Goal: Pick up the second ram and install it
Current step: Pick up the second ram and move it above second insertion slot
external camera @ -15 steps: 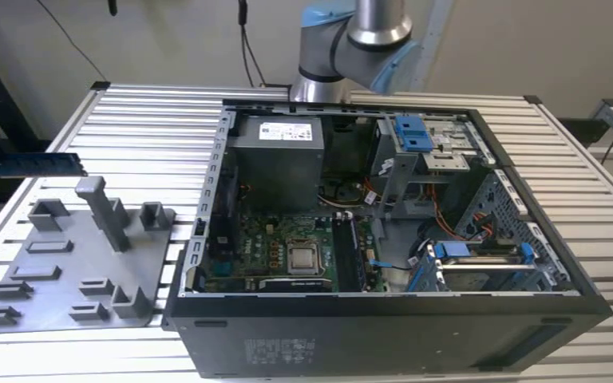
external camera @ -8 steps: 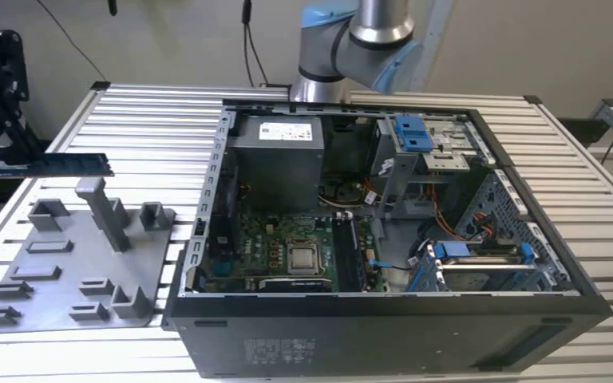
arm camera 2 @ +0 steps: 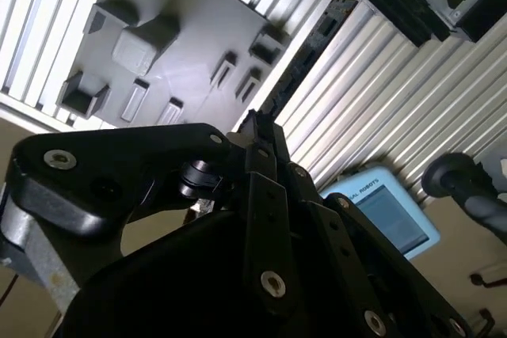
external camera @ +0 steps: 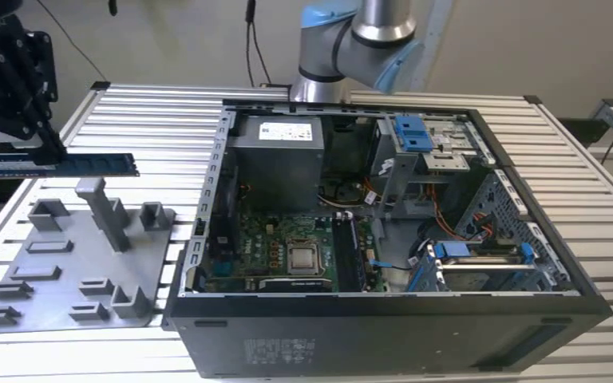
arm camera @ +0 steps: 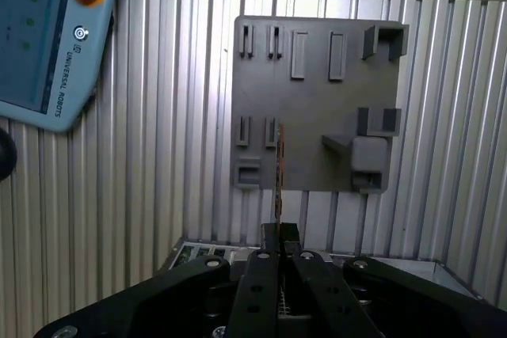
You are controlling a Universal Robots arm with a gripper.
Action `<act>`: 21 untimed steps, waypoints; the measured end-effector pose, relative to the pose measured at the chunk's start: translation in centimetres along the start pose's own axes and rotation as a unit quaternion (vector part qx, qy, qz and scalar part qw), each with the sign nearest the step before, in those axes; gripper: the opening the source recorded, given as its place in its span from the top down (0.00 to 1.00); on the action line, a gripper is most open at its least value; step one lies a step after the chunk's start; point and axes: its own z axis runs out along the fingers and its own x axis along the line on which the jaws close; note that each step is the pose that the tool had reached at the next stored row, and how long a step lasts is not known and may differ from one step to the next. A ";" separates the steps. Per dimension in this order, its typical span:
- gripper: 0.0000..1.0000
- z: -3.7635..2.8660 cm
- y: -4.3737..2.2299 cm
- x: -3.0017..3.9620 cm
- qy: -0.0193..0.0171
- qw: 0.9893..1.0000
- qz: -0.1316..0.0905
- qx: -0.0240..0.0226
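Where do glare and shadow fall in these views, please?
Exterior view: even light on the ribbed aluminium table, the open black computer case darker inside. First wrist view: a bright band on the slats beside the flat grey plastic fixture plate. Second wrist view: the black fingers holding the long thin dark memory stick read as a dark mass against glaring slats.

The ram (external camera: 93,164), a long, thin bluish stick with dark chips and a pale label, hangs level and on edge at the exterior view's left, clamped mid-length in the tool (external camera: 50,155).
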 end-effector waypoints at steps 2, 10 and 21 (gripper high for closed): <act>0.87 0.02 -0.63 0.03 0.000 1.000 0.000 0.000; 0.87 0.08 -2.96 0.16 0.000 1.000 0.000 0.000; 0.87 0.15 -6.03 0.35 0.000 1.000 -0.001 0.000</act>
